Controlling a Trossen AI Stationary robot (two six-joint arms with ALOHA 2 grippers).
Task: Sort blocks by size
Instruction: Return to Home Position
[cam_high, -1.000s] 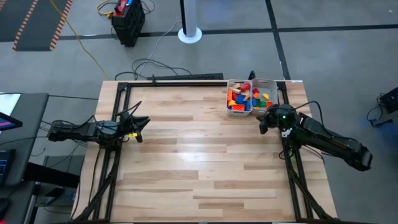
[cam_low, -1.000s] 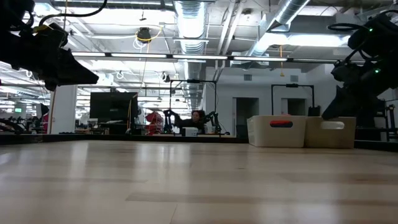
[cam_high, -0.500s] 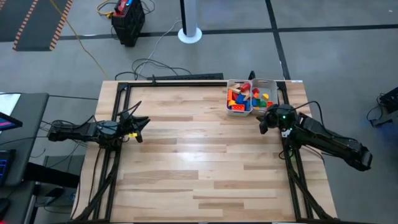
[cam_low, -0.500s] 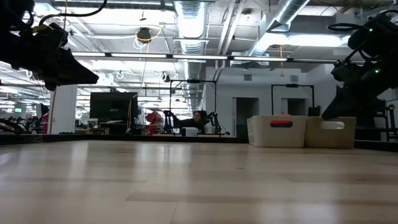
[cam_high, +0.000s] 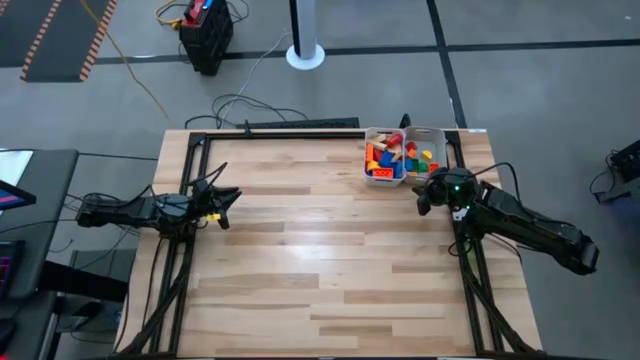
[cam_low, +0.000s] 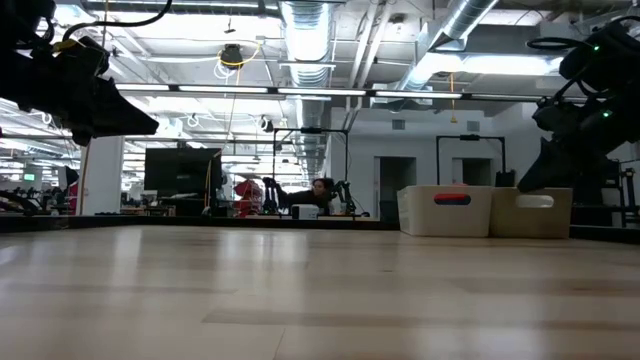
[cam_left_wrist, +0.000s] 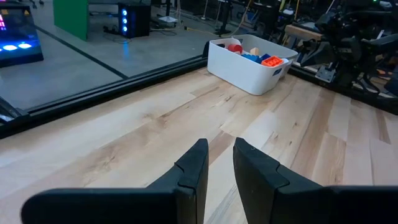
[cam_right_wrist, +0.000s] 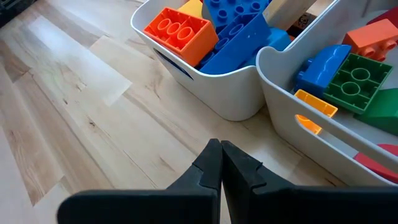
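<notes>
Blocks (cam_high: 400, 158) are seen piled in two white trays (cam_high: 404, 130) set side by side and touching. In the right wrist view an orange brick (cam_right_wrist: 177, 28) and blue bricks (cam_right_wrist: 239, 34) are held in one tray, a green brick (cam_right_wrist: 354, 81) in its neighbour. No block is seen on the bare table (cam_high: 300, 250).

Right gripper (cam_right_wrist: 221, 148): held low just beside the trays, on their near side and pointed at them. Its jaws are pressed together with nothing between them.

Left gripper (cam_left_wrist: 219, 149): held well apart from the trays, above the opposite side of the table, its arm stretched out level. Its jaws are parted by a narrow gap and nothing is gripped.
</notes>
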